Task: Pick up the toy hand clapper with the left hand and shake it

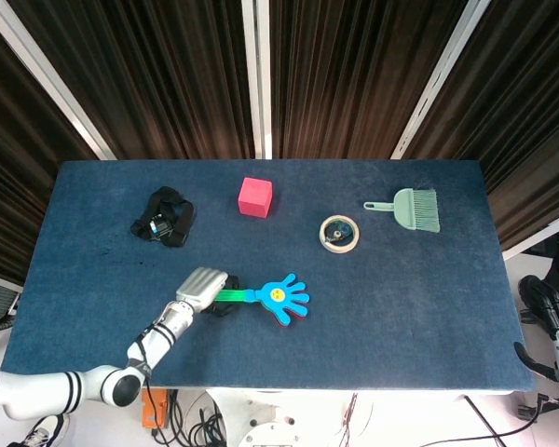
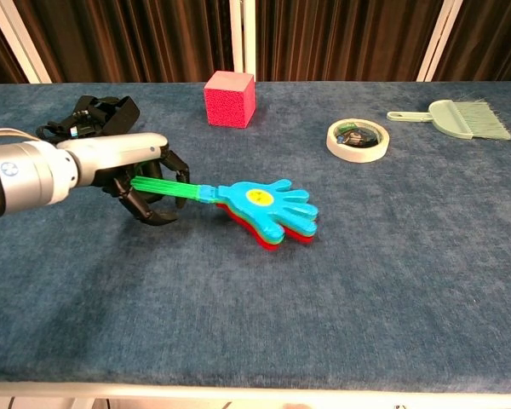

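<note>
The toy hand clapper (image 1: 278, 297) (image 2: 268, 207) has a green handle and stacked blue, green and red palm-shaped plates with a yellow smiley face. My left hand (image 1: 201, 287) (image 2: 140, 175) grips the green handle at the front left of the table. The clapper points right, tilted down, with its plates low over or touching the blue tabletop (image 2: 366, 281). My right hand (image 1: 552, 317) hangs off the table's right edge in the head view, away from everything; whether it is open or shut is unclear.
A pink cube (image 1: 254, 196) (image 2: 230, 99) stands at the back. A black strap bundle (image 1: 163, 216) (image 2: 94, 113) lies behind my left hand. A tape roll (image 1: 339, 233) (image 2: 358, 140) and a green dustpan brush (image 1: 411, 209) (image 2: 460, 118) lie to the right.
</note>
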Tool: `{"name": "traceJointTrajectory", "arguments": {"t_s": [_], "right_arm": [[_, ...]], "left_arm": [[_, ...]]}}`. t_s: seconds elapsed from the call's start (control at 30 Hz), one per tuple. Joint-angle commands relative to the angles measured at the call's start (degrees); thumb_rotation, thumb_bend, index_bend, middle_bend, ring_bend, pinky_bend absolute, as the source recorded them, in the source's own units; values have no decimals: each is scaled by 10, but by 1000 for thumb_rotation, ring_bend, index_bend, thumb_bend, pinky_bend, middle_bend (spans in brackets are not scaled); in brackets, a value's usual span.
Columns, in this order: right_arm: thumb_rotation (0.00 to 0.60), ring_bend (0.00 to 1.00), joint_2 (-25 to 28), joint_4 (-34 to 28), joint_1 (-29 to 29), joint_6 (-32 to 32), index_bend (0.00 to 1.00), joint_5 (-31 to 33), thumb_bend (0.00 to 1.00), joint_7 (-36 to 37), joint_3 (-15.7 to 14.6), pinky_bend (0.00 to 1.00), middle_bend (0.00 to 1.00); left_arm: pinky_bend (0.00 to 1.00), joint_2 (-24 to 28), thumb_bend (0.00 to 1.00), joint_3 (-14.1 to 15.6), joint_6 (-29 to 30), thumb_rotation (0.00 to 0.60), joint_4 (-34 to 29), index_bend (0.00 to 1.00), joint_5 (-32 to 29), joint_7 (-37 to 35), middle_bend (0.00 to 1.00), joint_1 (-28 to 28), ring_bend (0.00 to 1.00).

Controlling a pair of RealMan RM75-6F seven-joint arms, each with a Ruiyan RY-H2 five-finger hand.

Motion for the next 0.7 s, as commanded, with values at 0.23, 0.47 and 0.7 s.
{"name": "traceJointTrajectory", "arguments": {"t_s": [0.23,0.47,0.7], "right_arm": [[600,0,1,1,-1,2,0,2,218,4,1,0,0],[600,0,1,9,-3,2,0,5,218,13,1,0,0],[600,0,0,6,-3,1,0,3,219,9,0,0,0]], "left_arm": [[949,-39,313,0,21,600,-2,791,-35,45,988,-19,983],[1000,-54,317,2,63,600,20,1000,2,41,1000,-10,1000],[1000,-92,459,-15,166,600,76,1000,145,-132,1000,39,1000]]}}
